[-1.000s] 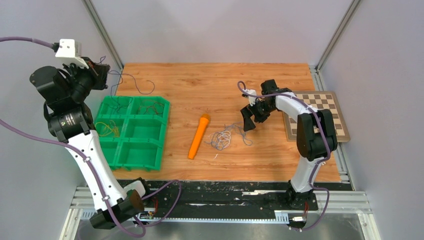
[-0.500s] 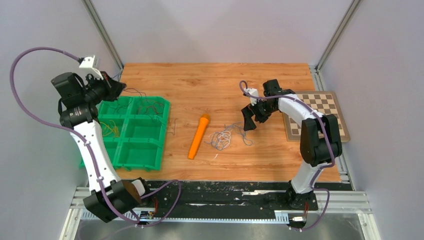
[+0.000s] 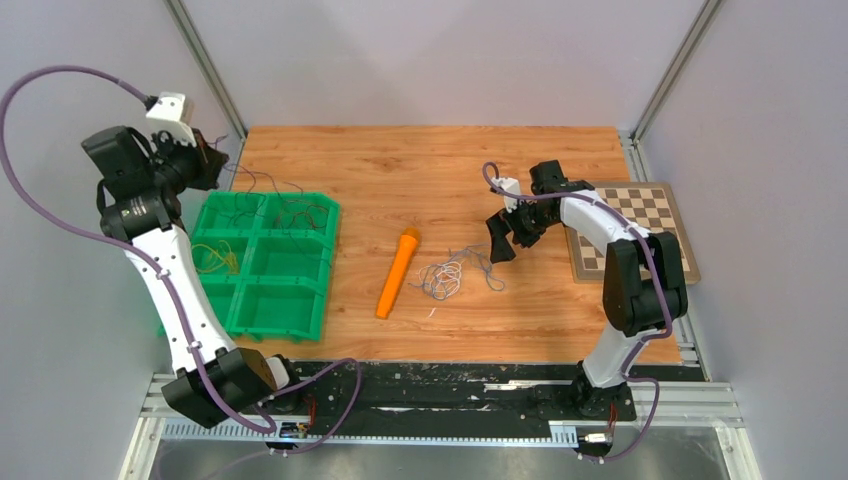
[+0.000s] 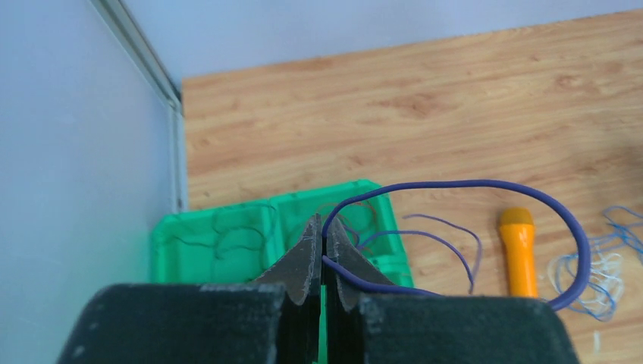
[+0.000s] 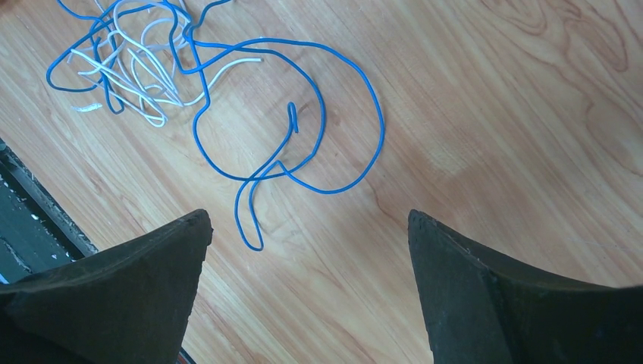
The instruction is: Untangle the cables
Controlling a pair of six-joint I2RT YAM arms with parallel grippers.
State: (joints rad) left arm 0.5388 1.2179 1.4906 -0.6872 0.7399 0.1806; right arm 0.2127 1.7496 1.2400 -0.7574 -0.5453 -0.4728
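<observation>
Your left end effector (image 4: 324, 254): clenched on purple cable (image 4: 455, 182), loop lying rightward; lowered since earlier. Your right end effector (image 5: 307, 218): released, above blue tangle (image 5: 121, 68).

The cables (image 5: 129, 68) run off the right wrist view's top edge.

Inspection of all 3 views: no legible text, label, brand, number or sign found on any visible surface.

Plain pale-grey panel walls (image 3: 430, 60) beyond left claw (image 3: 212, 160) and right claw (image 3: 497, 240), aluminium posts (image 3: 205, 65) at the corners; orange-brown wood-grain counter (image 3: 400, 165) beneath right claw. Even, soft light.
</observation>
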